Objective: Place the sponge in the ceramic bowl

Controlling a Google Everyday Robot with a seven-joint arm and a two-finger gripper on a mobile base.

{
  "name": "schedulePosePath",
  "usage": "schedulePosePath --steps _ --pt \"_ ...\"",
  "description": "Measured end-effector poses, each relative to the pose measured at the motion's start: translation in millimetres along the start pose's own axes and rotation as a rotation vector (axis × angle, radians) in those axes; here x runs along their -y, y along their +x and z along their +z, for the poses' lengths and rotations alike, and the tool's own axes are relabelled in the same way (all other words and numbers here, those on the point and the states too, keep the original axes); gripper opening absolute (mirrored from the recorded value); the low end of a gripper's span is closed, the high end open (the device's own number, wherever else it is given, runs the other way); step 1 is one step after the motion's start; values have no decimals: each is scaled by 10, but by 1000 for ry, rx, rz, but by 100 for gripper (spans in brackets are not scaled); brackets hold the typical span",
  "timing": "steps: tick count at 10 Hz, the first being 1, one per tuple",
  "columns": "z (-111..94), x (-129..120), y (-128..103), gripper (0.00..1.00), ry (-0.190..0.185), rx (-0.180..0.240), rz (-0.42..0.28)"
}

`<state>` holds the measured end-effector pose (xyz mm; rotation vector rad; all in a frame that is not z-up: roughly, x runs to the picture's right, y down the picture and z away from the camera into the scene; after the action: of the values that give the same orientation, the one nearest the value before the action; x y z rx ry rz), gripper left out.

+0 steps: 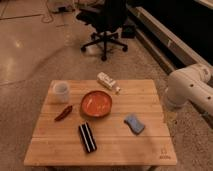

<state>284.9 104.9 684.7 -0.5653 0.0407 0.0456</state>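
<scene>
Six things sit on the wooden table [130, 150]: from the left a cup [61, 90], a red pepper [63, 113], a black striped block [87, 137], the ceramic bowl [96, 105] (no sponge in it), a white bottle [108, 81], then the sponge [134, 123], lying on the wood near the bowl, not touching. So the sponge is not in the bowl, and that part is left. Only the white arm [190, 87] shows at the right; the gripper at its end can't be made out, so open or closed cannot be told.

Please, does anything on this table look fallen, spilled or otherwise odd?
Only the white bottle lies on its side behind the ceramic bowl. No spill shows. The gripper is at the end of the arm at right.
</scene>
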Motion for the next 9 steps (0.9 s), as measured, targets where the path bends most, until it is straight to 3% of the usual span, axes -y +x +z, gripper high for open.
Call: schedulePosePath --steps 9 --pt "0 0 0 65 0 0 0"
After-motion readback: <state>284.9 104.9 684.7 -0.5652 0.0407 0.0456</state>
